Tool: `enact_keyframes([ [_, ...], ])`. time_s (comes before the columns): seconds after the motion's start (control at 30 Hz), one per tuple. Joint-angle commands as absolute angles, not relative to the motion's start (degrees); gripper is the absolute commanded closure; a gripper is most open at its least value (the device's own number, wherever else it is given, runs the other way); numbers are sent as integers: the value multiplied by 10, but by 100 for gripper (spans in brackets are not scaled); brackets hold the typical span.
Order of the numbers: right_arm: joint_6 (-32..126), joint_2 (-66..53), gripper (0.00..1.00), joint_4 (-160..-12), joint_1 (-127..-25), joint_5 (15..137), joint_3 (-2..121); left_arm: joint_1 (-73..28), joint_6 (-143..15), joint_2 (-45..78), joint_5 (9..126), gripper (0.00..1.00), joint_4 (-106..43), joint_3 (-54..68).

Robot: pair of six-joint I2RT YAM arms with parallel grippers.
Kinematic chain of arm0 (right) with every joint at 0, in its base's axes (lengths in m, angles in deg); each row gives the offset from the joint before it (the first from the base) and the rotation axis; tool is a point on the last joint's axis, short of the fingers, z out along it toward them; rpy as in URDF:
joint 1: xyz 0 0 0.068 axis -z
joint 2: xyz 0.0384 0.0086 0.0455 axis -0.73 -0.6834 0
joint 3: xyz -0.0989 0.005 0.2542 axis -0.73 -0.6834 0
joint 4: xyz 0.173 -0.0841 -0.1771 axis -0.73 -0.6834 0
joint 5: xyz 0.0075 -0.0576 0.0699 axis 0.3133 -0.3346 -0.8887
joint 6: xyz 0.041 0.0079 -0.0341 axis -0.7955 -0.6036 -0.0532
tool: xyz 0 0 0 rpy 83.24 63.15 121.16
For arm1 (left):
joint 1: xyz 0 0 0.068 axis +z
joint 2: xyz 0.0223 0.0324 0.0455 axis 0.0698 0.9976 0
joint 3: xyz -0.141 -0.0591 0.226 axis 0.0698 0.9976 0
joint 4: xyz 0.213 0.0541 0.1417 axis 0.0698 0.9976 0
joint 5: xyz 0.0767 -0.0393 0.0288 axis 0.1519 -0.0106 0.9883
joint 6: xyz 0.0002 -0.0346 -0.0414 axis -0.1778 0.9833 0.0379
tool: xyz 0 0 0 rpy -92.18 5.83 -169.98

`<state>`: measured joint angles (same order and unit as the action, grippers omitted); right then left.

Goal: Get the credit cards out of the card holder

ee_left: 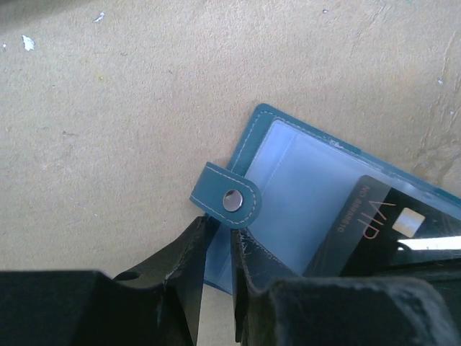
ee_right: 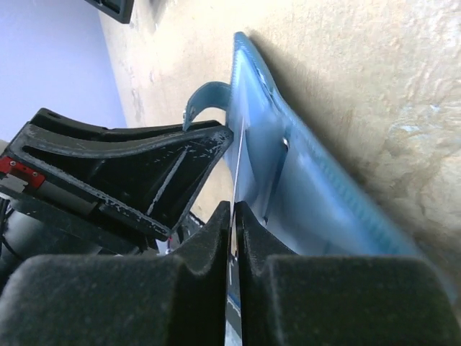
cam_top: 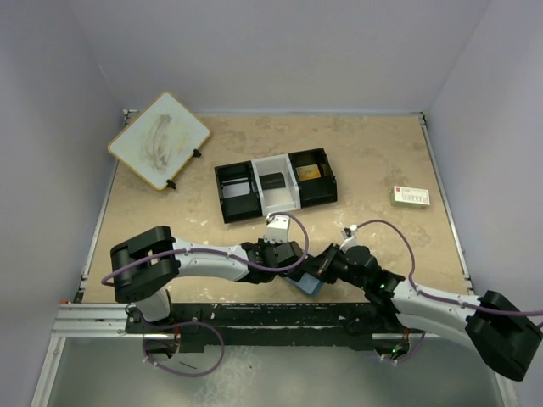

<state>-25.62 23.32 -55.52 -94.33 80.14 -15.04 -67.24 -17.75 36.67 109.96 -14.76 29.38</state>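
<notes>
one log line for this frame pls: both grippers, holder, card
left gripper: shut on card holder edge by snap tab | right gripper: shut on black card edge | card: overlapping holder, not clear | holder: open

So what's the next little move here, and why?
Probably the right tool should draw the black card out of the card holder. It is pinched shut on the card's edge, the card looks partly tucked in the clear pocket, and the left tool clamps the holder's edge.

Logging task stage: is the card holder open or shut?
Open. The card holder shows its pale inner pockets, the snap tab hangs unfastened, and a black card lies across the pockets.
</notes>
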Motion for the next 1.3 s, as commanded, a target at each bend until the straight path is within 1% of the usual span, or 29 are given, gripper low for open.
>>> enact_keyframes([
  [0.0,-255,281,90,-649,-942,827,-167,-668,-174,357,1107,83,-138,295],
  [0.07,-253,287,85,-664,-942,829,-169,-668,-173,355,1107,83,-138,295],
  [0.1,-248,285,85,-667,-942,828,-169,-668,-173,354,1108,83,-139,294],
  [0.27,-217,270,97,-687,-942,821,-154,-668,-171,342,1113,83,-129,297],
  [0.33,-199,280,100,-730,-942,830,-132,-668,-169,336,1119,83,-123,297],
  [0.53,-140,361,100,-885,-942,897,-50,-668,-164,300,1141,83,-106,306],
  [0.73,-56,425,100,-982,-942,949,15,-647,-185,251,1151,83,-84,308],
  [0.8,-15,436,100,-966,-942,949,30,-628,-198,233,1148,82,-73,306],
  [0.93,80,427,100,-929,-942,948,79,-591,-225,191,1136,77,-45,293],
  [1.07,228,394,100,-877,-942,945,131,-537,-258,142,1114,68,-10,278],
  [1.27,407,334,100,-823,-942,878,188,-427,-291,80,1091,58,45,264],
])
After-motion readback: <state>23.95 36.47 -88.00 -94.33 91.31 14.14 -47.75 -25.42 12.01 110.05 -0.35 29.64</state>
